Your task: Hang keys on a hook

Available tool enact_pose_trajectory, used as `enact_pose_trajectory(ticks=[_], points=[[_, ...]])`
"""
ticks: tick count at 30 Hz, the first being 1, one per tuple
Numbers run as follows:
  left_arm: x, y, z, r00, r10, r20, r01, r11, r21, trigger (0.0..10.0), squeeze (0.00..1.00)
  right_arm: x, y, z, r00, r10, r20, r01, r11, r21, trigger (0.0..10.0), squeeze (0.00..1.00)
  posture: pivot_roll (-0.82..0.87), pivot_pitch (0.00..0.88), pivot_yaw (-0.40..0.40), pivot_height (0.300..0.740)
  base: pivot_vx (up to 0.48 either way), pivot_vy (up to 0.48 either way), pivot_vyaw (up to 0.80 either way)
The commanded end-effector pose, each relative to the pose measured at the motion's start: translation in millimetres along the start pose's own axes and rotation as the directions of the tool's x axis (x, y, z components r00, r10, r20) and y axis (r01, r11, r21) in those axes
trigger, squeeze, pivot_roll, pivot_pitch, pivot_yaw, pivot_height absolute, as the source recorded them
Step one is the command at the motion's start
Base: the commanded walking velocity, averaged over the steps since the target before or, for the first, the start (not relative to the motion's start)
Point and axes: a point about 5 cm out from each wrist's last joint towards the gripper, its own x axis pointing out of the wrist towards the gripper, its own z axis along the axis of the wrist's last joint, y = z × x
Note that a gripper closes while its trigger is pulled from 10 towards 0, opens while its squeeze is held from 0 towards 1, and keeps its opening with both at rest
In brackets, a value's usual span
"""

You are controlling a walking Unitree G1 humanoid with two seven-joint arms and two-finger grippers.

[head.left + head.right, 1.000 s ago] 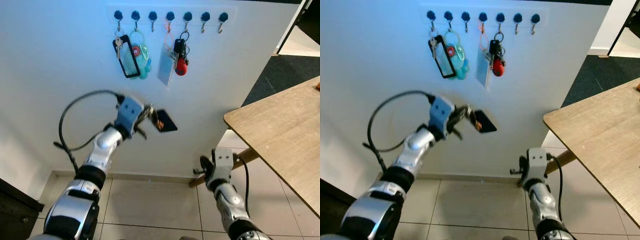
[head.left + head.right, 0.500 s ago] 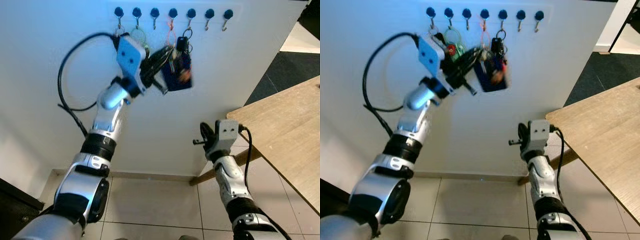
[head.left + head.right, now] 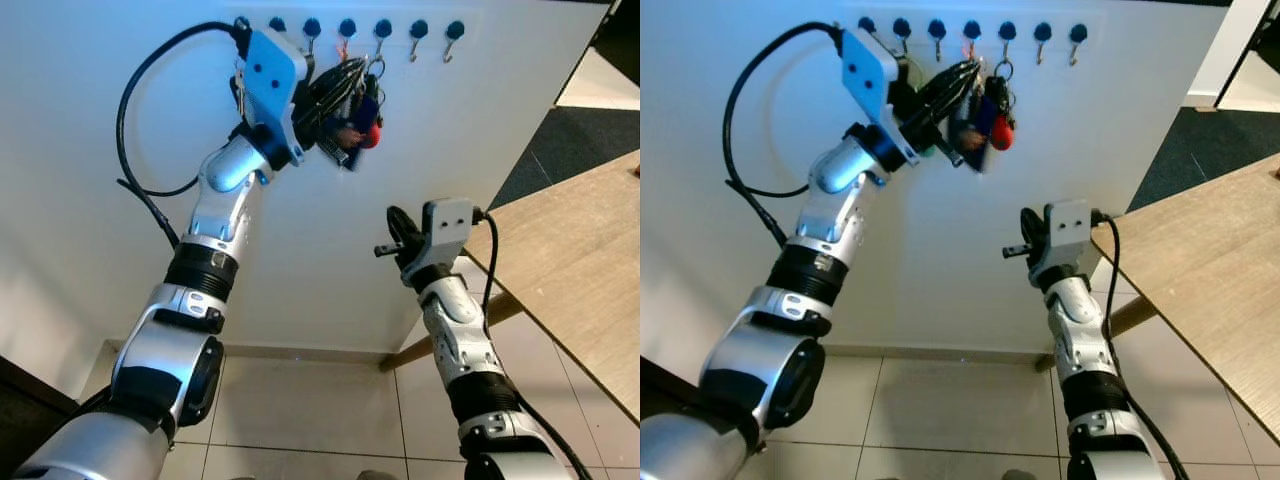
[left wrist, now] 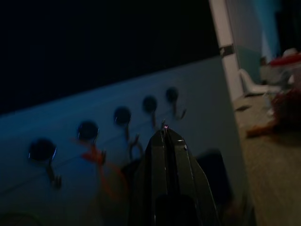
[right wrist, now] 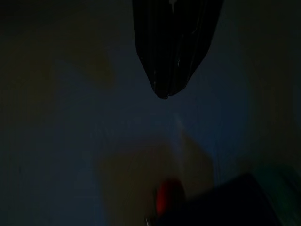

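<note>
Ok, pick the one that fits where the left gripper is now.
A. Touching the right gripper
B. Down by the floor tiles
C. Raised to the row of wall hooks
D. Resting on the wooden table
C: the left gripper is raised against the wall just under the row of hooks, among the keys hanging there.

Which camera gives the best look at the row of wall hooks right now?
The right eye view: the hook row is lit, though the left gripper covers part. The left wrist view shows several hooks dimly; the right wrist view is too dark.
</note>
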Motion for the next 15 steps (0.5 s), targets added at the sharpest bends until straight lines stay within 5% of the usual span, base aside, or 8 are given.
enact_pose_trajectory(ticks=[1, 5, 15], points=[[5.1, 5.8, 6, 1.000, -0.001, -0.015, 0.002, 0.999, 0.041, 10.0, 0.00, 3.3, 1.3, 6, 1.000, 0.003, 0.010, -0.003, 1.000, 0.004, 10.0, 0.00, 0.01, 0.024, 0.000, 0.740, 0.000, 0.000, 0.00], [15.6, 10.4, -2, 0.994, 0.022, -0.107, -0.018, 0.999, 0.035, 10.0, 0.00, 15.6, 2.4, 28, 0.999, 0.019, 0.048, -0.018, 1.000, -0.014, 10.0, 0.00, 0.00, 0.038, 0.000, 0.740, 0.000, 0.000, 0.00], [18.1, 23.9, -4, 0.982, 0.116, -0.150, -0.110, 0.993, 0.049, 10.0, 0.00, 20.3, 6.7, 37, 0.998, 0.020, 0.068, -0.020, 1.000, -0.001, 10.0, 0.00, 0.00, 0.045, 0.007, 0.740, 0.000, 0.000, 0.00]])
